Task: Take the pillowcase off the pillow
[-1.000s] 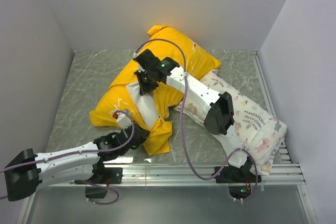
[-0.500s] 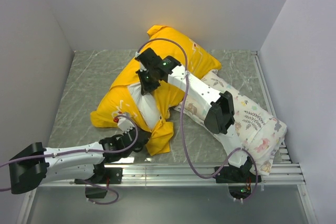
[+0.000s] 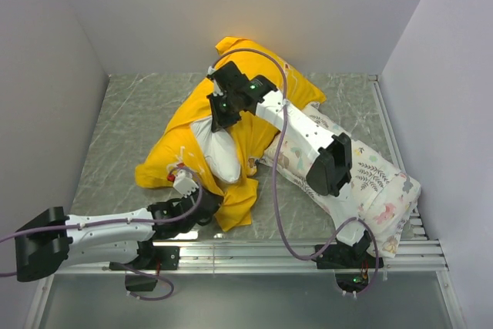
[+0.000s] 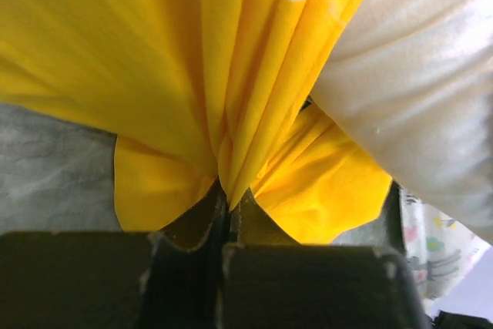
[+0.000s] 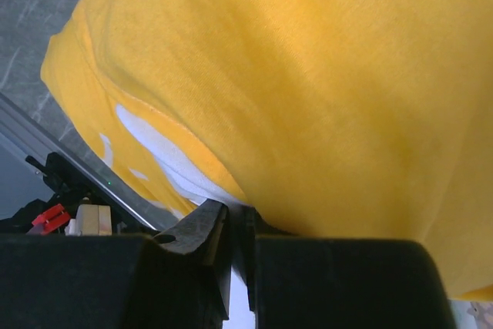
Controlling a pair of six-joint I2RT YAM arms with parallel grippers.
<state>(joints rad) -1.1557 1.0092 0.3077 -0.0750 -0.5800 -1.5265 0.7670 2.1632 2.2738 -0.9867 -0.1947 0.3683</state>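
The yellow pillowcase (image 3: 250,63) lies bunched on the table's middle, with the plain white pillow (image 3: 217,153) bulging out of its open near end. My left gripper (image 3: 212,204) is shut on the pillowcase's near hem; in the left wrist view the yellow folds (image 4: 154,75) gather into the closed gripper (image 4: 229,206), with the pillow (image 4: 416,98) to the right. My right gripper (image 3: 218,119) is shut on the pillow's far part. In the right wrist view a white strip (image 5: 166,156) runs into the closed gripper (image 5: 240,217) under yellow cloth (image 5: 308,75).
A white pillow printed with pastel figures (image 3: 366,179) lies at the right under my right arm; a corner of it shows in the left wrist view (image 4: 427,244). Grey walls close in the left, far and right sides. A metal rail (image 3: 308,252) runs along the near edge.
My right gripper has moved away and to the right with the pillow, and more white pillow shows. My left gripper has barely moved, holding the hem.
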